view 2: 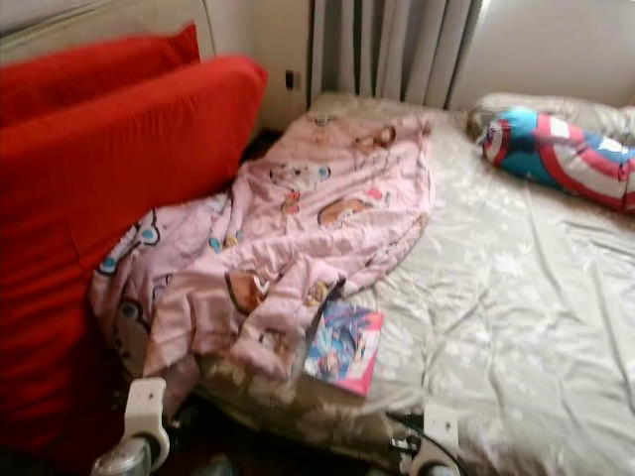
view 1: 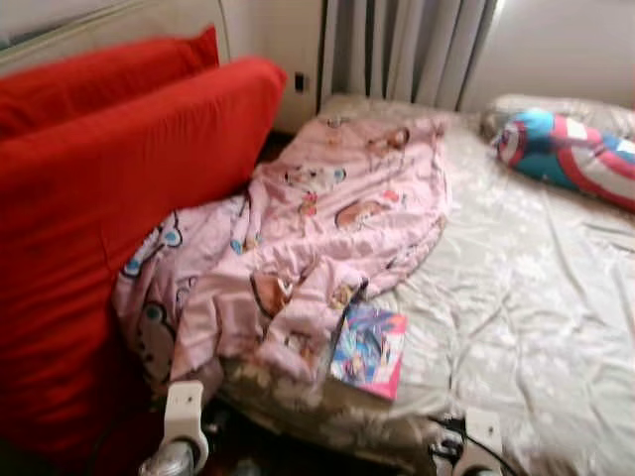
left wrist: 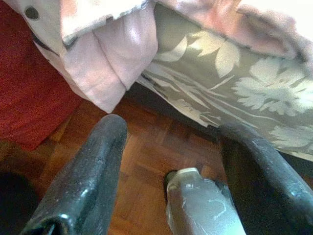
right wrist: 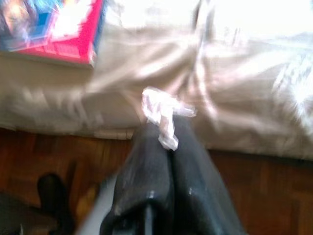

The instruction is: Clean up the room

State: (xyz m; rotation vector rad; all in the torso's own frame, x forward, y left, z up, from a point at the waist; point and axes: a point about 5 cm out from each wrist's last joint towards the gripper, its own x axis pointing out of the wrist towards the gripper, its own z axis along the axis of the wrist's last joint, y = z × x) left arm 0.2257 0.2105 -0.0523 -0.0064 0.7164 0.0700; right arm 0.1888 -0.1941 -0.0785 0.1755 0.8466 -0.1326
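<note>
My right gripper (right wrist: 164, 128) is shut on a small crumpled scrap of clear plastic wrapper (right wrist: 165, 111), held low in front of the bed's side. A colourful book (view 1: 369, 349) with a pink edge lies at the bed's front edge, partly under a crumpled pink cartoon blanket (view 1: 327, 213). The same book (right wrist: 58, 24) lies just beyond the right gripper. My left gripper (left wrist: 173, 132) is open and holds nothing. It hangs over the parquet floor (left wrist: 146, 166) beside the bed, close to the hanging blanket corner (left wrist: 105, 68).
The bed's beige floral sheet (view 1: 526, 297) spreads to the right. Big red cushions (view 1: 109, 198) stand at the left against the bed. A blue, red and white shield pillow (view 1: 571, 154) lies at the back right. Curtains (view 1: 407, 50) hang behind.
</note>
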